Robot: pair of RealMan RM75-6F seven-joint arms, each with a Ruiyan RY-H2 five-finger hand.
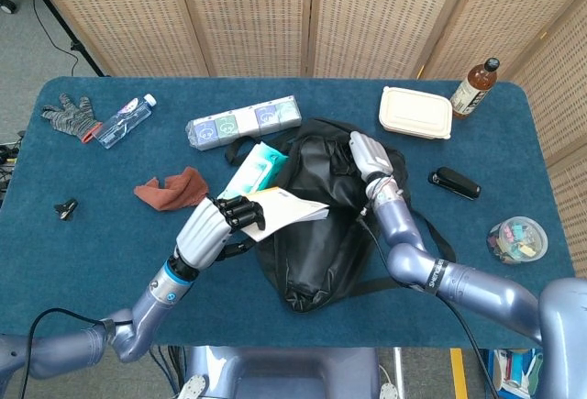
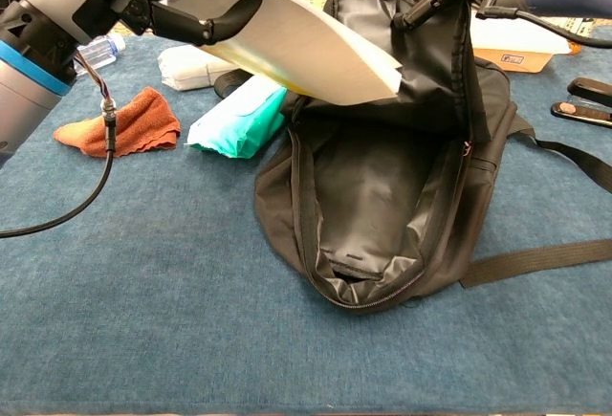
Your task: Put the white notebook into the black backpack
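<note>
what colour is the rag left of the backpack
Rust orange; the rag shows best in the chest view.

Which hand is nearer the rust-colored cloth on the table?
Left. The left hand holds the white notebook just right of and below the cloth; the right hand grips the black backpack flap, far across the bag.

Around you on the blue table (image 1: pixel 110 261): glove (image 1: pixel 68 115) at far left corner, water bottle (image 1: pixel 126 120) lying just beside it. Rust cloth (image 1: pixel 171 188) crumpled at mid-left, small black clip (image 1: pixel 64 207) near the left edge. Boxed pack (image 1: pixel 243 122) at rear centre, teal wipes pack (image 2: pixel 237 117) nearer. Lunch box (image 1: pixel 415 112) and brown bottle (image 1: pixel 474 87) at rear right; stapler (image 1: pixel 454 182) and tub of clips (image 1: pixel 516 239) along the right side.
</note>
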